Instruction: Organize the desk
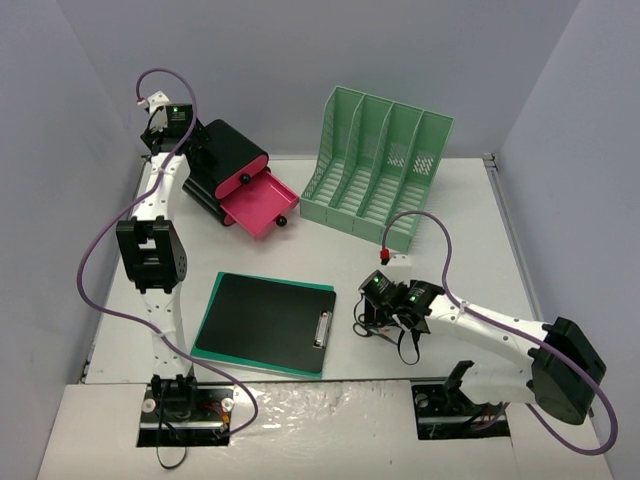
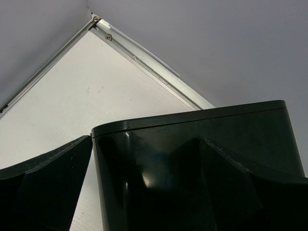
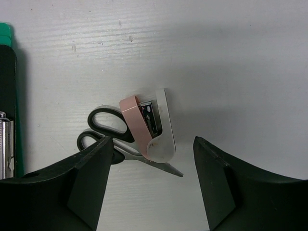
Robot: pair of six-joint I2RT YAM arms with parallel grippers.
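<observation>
**A:** Count of each thing?

**B:** One white table [image 1: 480, 240], carrying all the rest. One mint-green file rack [image 1: 380, 170] with four slots, at the far side. One black drawer box [image 1: 228, 150] at the far left, with one pink drawer [image 1: 262, 203] pulled out and two black knobs [image 1: 243, 180]. One black clipboard [image 1: 270, 320] atop one green pad [image 1: 203, 348], near the middle front. One pair of black-handled scissors [image 3: 121, 134]. One small white dispenser [image 3: 162, 142] with a pink band, lying over the scissors' middle. Two hands.

**A:** And the table, relative to the hands?

**B:** Spreads beneath both. By the left hand [image 1: 205, 152], seen as the far left corner with its metal rails [image 2: 144, 65], past the box. Directly below the right hand [image 1: 386, 325], bare and white around scissors and dispenser, just right of the clipboard.

**A:** State of the hands?

**B:** Left hand spread wide, straddling the top edge of the drawer box, with a sliver of table showing between one finger [image 2: 43, 187] and the box wall; no clamp seen. Right hand parted too, fingers [image 3: 72, 187] either side of the dispenser and clear of it. Overlaps one scissor handle in the wrist view, contact unclear. Nothing gripped.
</observation>
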